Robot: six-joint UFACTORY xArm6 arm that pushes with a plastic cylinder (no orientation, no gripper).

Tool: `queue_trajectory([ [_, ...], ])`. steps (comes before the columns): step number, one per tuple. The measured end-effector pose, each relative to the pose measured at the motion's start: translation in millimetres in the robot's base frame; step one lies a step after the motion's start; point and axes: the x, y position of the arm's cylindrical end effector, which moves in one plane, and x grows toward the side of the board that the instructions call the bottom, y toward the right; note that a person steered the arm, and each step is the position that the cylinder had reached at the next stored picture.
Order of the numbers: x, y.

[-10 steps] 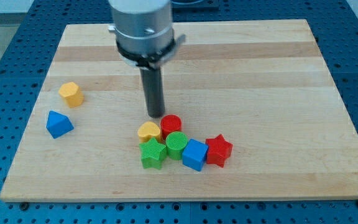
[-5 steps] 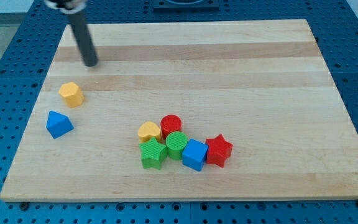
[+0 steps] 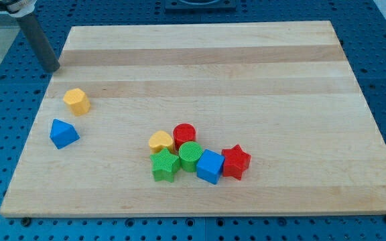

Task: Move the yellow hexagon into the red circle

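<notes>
1. Camera view: my tip [image 3: 52, 67] parked right at the board's [image 3: 260, 60] top-left corner, on its left edge, touching nothing.
2. No claw on this rig, just a bare dark rod, so no wide-or-narrow state to report, and nothing held.
3. Closest block: the yellow hexagon [image 3: 77, 101], near the left edge, below and slightly right of my tip, clearly apart from it.
4. Probably a decent spot: standing up-left of the hexagon lines up a push down-right toward the target.
5. Blue block [image 3: 63, 133] (shape hard to call) just below the hexagon, off that line.
6. Red circle [image 3: 184, 134] way over near the bottom-middle, well apart from the hexagon.
7. Packed around it: yellow heart [image 3: 161, 142], green circle [image 3: 190, 155], green star [image 3: 165, 165], blue cube [image 3: 210, 166], red star [image 3: 236, 162].
</notes>
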Motion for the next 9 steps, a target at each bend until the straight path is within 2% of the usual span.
queue_trajectory([
  [2,2,-1],
  [4,93,38],
  [5,106,71],
  [7,91,109],
  [8,100,166],
  [9,124,195],
])
